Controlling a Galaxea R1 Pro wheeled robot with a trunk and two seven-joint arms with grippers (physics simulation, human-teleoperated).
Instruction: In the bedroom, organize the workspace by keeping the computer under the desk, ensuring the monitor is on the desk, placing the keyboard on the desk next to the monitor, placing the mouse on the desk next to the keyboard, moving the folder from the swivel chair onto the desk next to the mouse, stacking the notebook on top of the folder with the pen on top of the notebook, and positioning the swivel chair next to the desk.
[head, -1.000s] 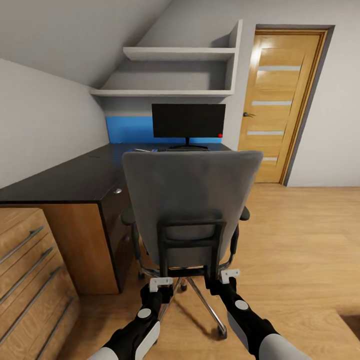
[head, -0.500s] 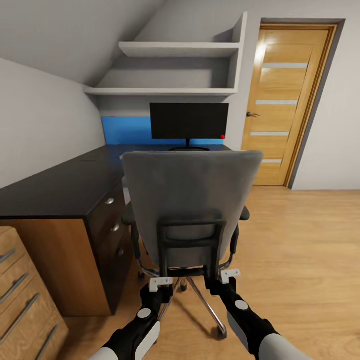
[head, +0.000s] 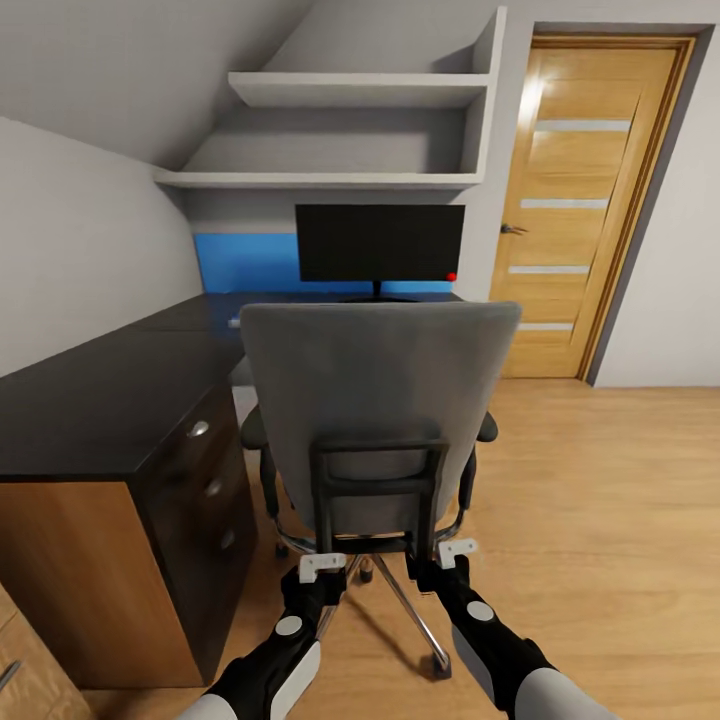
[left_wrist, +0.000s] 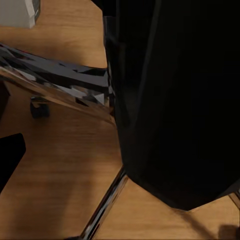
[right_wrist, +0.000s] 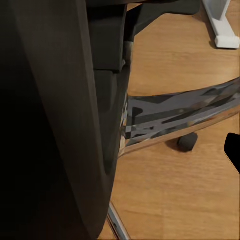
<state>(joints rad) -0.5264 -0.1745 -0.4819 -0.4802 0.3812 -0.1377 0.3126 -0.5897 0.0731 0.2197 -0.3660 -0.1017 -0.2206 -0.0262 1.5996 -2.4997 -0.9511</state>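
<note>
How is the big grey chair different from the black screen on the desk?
The swivel chair is grey and stands on the wood floor with its back toward the camera; the monitor is black and stands up on the desk. The chair is tall; the monitor is wide and flat. Both are upright.
</note>
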